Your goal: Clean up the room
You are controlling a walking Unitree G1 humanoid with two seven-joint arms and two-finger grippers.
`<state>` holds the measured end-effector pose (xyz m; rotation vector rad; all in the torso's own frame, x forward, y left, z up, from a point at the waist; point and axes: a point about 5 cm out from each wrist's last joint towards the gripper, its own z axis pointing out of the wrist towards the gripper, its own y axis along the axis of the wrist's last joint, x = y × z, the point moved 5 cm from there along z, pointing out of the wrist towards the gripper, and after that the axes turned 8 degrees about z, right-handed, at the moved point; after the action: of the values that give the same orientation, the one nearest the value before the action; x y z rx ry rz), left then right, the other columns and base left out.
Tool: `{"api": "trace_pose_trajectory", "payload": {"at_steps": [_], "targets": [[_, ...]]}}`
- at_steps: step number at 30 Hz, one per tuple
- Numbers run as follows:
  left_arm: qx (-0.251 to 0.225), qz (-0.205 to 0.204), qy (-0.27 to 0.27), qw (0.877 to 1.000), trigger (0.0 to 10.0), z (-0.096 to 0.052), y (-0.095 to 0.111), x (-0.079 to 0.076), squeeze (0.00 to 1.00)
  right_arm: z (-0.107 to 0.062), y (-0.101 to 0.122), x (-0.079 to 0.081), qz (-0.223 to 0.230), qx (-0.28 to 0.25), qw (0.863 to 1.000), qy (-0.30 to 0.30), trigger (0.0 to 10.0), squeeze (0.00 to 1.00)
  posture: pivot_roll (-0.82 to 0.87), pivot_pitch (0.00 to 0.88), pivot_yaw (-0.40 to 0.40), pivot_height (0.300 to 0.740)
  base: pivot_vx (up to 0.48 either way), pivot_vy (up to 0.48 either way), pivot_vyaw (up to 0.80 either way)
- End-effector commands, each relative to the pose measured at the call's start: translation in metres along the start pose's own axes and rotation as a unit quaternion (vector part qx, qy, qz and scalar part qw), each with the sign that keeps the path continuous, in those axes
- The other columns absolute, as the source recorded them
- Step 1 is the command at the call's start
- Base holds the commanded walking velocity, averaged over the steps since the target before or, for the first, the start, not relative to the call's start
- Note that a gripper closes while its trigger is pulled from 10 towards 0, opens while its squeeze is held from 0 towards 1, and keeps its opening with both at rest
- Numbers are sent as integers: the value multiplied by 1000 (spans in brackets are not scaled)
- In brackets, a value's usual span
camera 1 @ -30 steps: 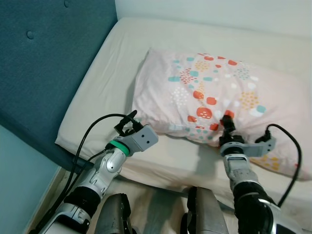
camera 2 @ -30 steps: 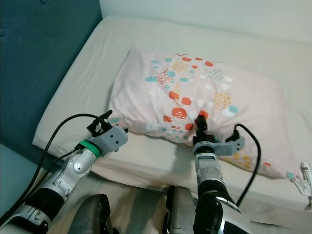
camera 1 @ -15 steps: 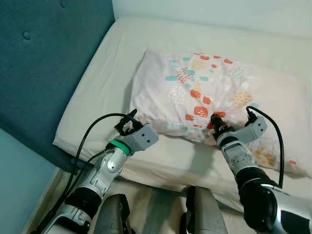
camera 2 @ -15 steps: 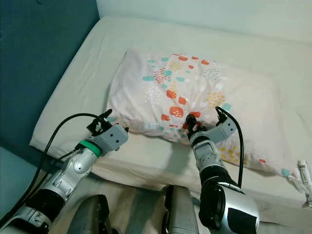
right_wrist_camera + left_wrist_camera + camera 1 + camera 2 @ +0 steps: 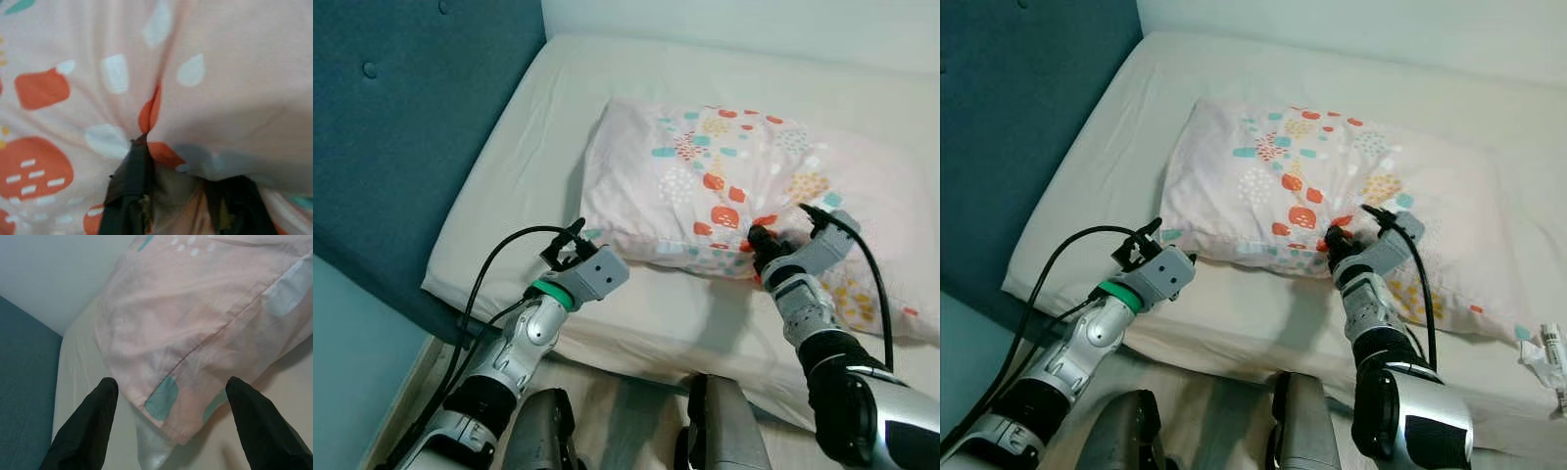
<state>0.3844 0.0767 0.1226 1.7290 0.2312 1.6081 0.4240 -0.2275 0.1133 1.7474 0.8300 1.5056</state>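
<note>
1. Over the near edge of the bed point(image 5: 538, 147), the right gripper point(image 5: 756, 238) reached forward from a bent silver arm, its wrist turned so that the grey camera block and black cable sat to the outside. Its jaws were closed on a fold of the pillow point(image 5: 744, 166); in the right wrist view the cloth bunched between the two black fingers point(image 5: 132, 181).
2. The left gripper point(image 5: 570, 243) was held low at the bed's near left edge, forearm angled up from the robot's side, with a green ring at the wrist. Its jaws were spread apart and empty, just short of the pillow's near left corner; the left wrist view showed that corner point(image 5: 166, 401) between the two fingers without touching either.
3. One pillow lay on the bed, pale pink with orange, teal, yellow and white patches, its long side running across the mattress and its near edge pinched where the right gripper held it.
4. One small white object point(image 5: 1547, 343) lay at the bed's far right edge; what it was could not be told.
5. The bed carried a plain cream sheet. A dark teal padded headboard point(image 5: 401, 127) with button tufts stood along the robot's left, and a pale wall point(image 5: 754, 20) ran behind the mattress. Light wooden floor point(image 5: 636, 411) showed below, by the robot's legs.
</note>
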Motion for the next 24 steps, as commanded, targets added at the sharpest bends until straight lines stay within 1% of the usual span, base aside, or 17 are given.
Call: {"api": "trace_pose_trajectory", "payload": {"at_steps": [1,4,5,8,9,10,11,12,13,14,15,17,18,20,22,23,24], "targets": [[9,-8,-3,1000,10000,-1,-3,-4,0,-1,4,-2,-44,-9,999,0,0,0,84,163,58,585,0,0,0],[8,-9,-2,1000,10000,-1,-2,-4,0,-1,7,-1,-67,-15,998,5,0,0,81,161,57,585,0,0,0],[7,-10,-1,1000,10000,0,-1,-4,0,0,14,10,-116,-31,992,33,0,0,81,161,57,585,0,0,0],[6,-10,0,1000,10000,0,-1,-3,0,0,16,14,-130,-37,990,43,0,0,81,161,57,585,0,0,0],[5,-12,4,1000,10000,1,0,-2,0,0,22,25,-140,-54,986,73,0,0,82,156,57,585,0,0,0],[4,-11,53,999,10000,3,2,17,0,-1,40,58,-153,-100,972,150,0,0,76,154,58,585,0,0,0],[4,-11,53,999,10000,3,2,17,0,-1,40,58,-153,-100,972,150,0,0,76,154,58,585,0,0,0],[2,-11,96,995,10000,4,4,34,0,-5,53,83,-163,-133,955,211,0,0,76,154,58,585,0,0,0],[-4,-6,155,988,10000,3,7,58,0,-11,62,109,-164,-155,935,273,0,0,69,150,59,585,0,0,0],[-14,3,222,975,10000,0,12,89,0,-18,69,131,-137,-166,920,327,0,0,68,149,57,585,0,0,0],[-14,3,222,975,10000,0,12,89,0,-18,69,131,-137,-166,920,327,0,0,68,149,57,585,0,0,0],[-33,18,308,951,10000,-10,23,136,0,-29,79,155,-79,-180,903,383,0,0,68,147,55,585,0,0,0],[-45,24,335,941,10000,-16,29,157,0,-33,82,164,-51,-184,897,400,0,0,67,147,54,585,0,0,0],[-63,32,356,932,10000,-23,38,179,0,-39,82,176,-12,-180,886,427,0,0,72,146,53,585,0,0,0],[-71,34,358,930,10000,-25,41,185,0,-41,81,181,1,-177,881,439,0,0,72,146,53,585,0,0,0],[-94,47,349,931,10000,-27,51,190,0,-46,68,196,16,-149,867,476,0,0,76,144,54,585,0,0,0],[-105,44,339,934,10000,-28,57,189,0,-48,58,205,14,-128,858,497,0,0,80,143,52,585,0,0,0]]}}
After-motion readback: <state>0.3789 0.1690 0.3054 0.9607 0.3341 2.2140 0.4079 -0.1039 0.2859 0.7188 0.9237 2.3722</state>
